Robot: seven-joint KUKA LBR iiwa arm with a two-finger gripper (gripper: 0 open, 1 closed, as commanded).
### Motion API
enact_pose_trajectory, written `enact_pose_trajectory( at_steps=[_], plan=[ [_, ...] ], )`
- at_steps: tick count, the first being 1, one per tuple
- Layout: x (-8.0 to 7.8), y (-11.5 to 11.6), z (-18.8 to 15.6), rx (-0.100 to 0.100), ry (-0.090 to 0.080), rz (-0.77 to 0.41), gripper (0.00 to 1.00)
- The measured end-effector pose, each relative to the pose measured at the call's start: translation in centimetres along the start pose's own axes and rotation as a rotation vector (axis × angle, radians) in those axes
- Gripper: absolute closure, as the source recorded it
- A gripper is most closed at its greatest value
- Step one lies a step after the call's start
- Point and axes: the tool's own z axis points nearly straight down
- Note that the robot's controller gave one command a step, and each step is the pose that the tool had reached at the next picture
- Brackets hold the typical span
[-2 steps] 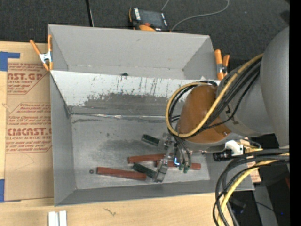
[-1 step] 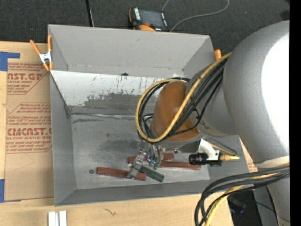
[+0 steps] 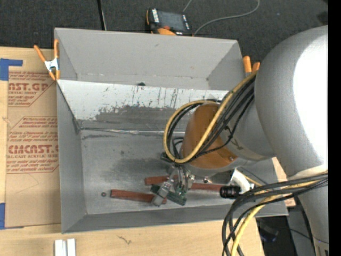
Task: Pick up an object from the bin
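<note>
The gripper (image 3: 176,188) hangs low in the bin (image 3: 96,143), close to the middle of its front wall, right over a small green piece (image 3: 179,198). Whether the gripper is clenched or released cannot be told. A pale grey bit (image 3: 160,199) touches the green piece's left side. A long red-brown strip (image 3: 130,195) lies further left along the front wall, and a short red-brown strip (image 3: 154,180) lies just behind
</note>
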Motion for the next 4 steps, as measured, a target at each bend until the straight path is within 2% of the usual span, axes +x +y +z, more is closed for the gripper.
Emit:
enact_pose_trajectory(
  at_steps=[1,2,3,4],
  plan=[
    [-2.2,-2.6,-0.1,-0.003,-0.001,0.186,0.0],
    [-2.3,-2.3,-0.4,-0.007,-0.004,0.184,1.0],
    [-2.3,-2.3,-4.5,-0.004,-0.005,0.183,1.0],
    [-2.4,-2.2,-12.1,-0.007,-0.008,0.182,1.0]
  ],
)
